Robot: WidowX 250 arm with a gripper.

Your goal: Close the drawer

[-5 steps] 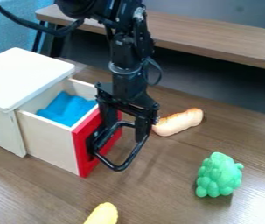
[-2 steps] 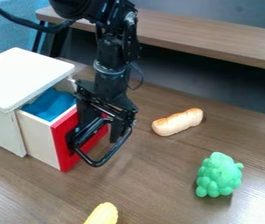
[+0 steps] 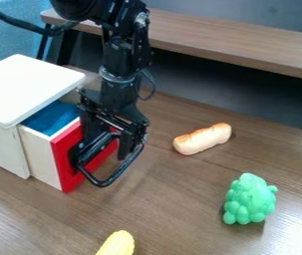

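The black gripper (image 3: pixel 110 152) hangs at the red front of the drawer (image 3: pixel 65 167), left of the view's middle, and covers much of that front. Pale wood forms the drawer's side, and it stands partly out of the white-topped cabinet (image 3: pixel 27 87) at the left. Inside the drawer lies a blue cloth-like thing (image 3: pixel 52 117), partly under the cabinet top's edge. Where exactly gripper and front touch is hard to make out.
A bread-like toy (image 3: pixel 203 139) lies right of the gripper. Farther right and nearer stands a green bumpy toy (image 3: pixel 249 199). A yellow toy (image 3: pixel 118 244) is at the bottom edge. Behind runs a raised wooden shelf (image 3: pixel 239 42).
The gripper has moved left, and the red drawer front has moved with it toward the cabinet. Less of the drawer sticks out, and less of the blue thing shows. The loose toys have stayed put.
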